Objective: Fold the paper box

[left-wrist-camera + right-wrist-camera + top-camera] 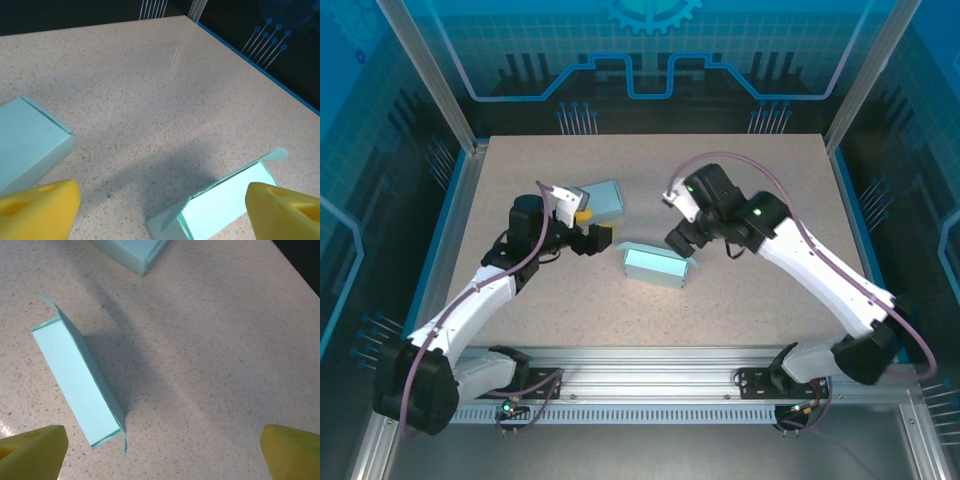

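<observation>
A light blue paper box (658, 265) lies at the table's middle, its end flaps sticking out at both ends. In the left wrist view that box (225, 202) sits low on the right with a flap ajar at its near end. The right wrist view has it (77, 382) on the left, a thin flap jutting from its near corner. My left gripper (592, 238) hovers just left of it, open, yellow fingers (37, 210) spread wide. My right gripper (682, 238) hangs just above its right end, open and holding nothing, fingers (292, 452) far apart.
A second light blue box (603, 199), closed, rests behind the left gripper; it appears as a box (27, 142) at the left and as a box (132, 251) at the top edge. The speckled table (760, 180) has a thin blue strip along its sides.
</observation>
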